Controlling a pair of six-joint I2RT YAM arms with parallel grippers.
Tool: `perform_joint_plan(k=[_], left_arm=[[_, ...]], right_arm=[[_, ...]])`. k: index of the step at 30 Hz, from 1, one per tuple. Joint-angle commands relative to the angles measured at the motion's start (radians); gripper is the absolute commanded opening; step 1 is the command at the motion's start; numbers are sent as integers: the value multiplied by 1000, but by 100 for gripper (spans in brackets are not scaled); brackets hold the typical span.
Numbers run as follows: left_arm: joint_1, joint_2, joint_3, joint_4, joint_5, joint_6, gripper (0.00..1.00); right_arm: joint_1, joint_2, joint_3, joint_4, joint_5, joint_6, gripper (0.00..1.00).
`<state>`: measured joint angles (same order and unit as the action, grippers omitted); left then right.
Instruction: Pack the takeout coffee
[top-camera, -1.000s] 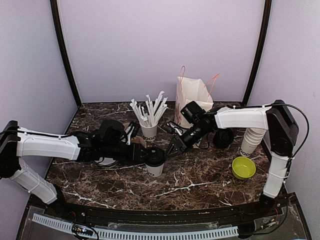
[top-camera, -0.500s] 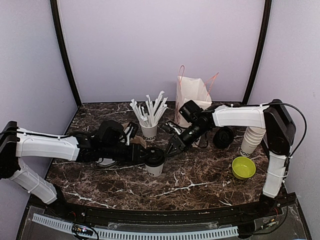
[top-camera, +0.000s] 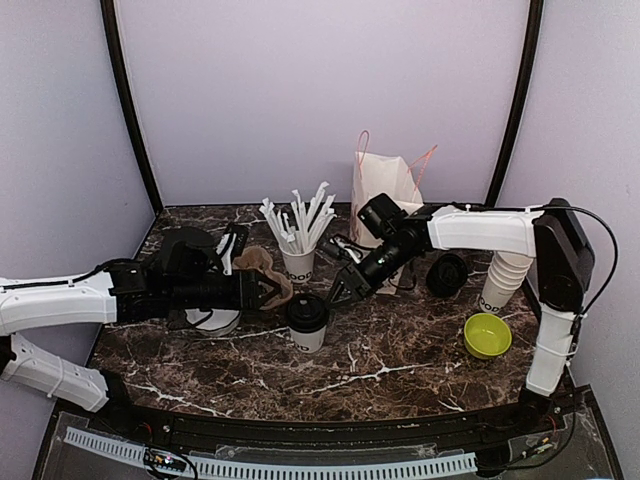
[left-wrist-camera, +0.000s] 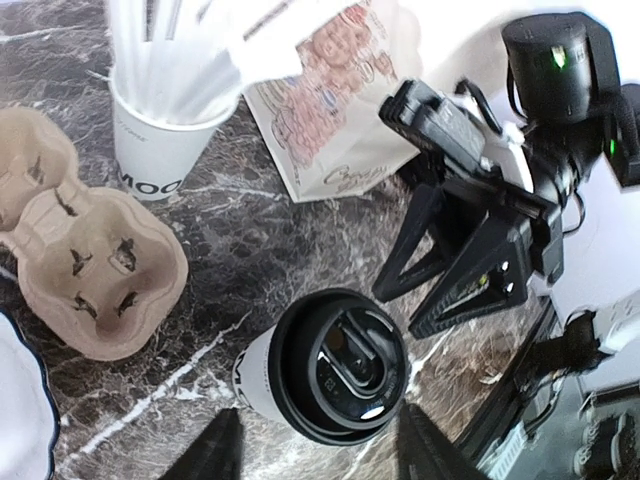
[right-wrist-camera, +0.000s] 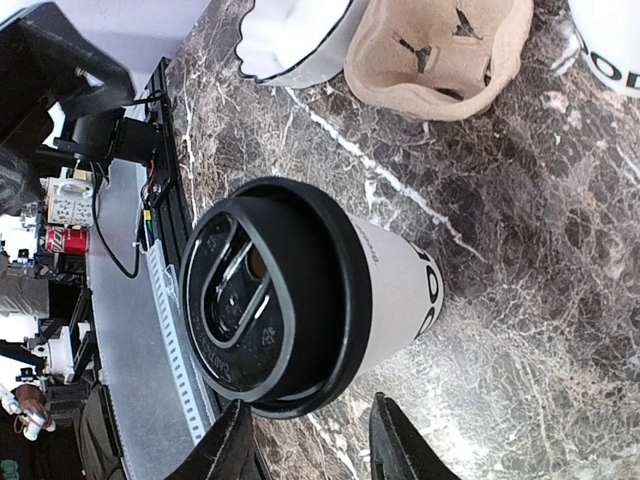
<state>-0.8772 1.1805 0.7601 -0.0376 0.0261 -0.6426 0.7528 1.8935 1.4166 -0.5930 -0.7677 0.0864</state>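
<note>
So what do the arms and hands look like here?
The left arm and right arm: white shells, black joints and wrists. The left hand and right hand are black, two tapered fingers each. A thin black cable loops off the right arm.

Black capitals run along the base of the cup of straws: "MO" and a third round letter, partly turned away. The lidded coffee cup has similar black lettering, with only "OD" showing. The paper bag has pink drawings and a cursive line too blurred to read.
</note>
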Motion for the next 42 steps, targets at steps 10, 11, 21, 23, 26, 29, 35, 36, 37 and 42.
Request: perform_joint_plan(k=[10,11,21,23,26,29,35,36,37,42], left_arm=[[1,37,-84,84,62,-244,38],[0,41,-86,99,76,-246,38],[1,96,-93,145,106,-257,40],[1,108,-92,149,109,-255,40],[1,122,-90,151,113,-253,38],[0,131,-90,149,106,-251,37],[1,110,-92,146,87,-245,35],[0,94,-93,144,81,-245,36],[0,84,-97,140,74,-249,37],[1,15,-136,124,19,-272,37]], right_arm=[[-6,36,81,-12,17,0,37],[-8,36,79,-10,26,1,37],[-13,44,75,-1,80,18,35],[-13,45,72,0,93,17,34],[-13,51,70,1,97,19,33],[-13,57,67,1,85,22,33],[-13,67,67,4,29,24,34],[-13,67,66,6,21,25,34],[-13,66,65,8,19,27,33],[-13,62,67,9,21,29,34]])
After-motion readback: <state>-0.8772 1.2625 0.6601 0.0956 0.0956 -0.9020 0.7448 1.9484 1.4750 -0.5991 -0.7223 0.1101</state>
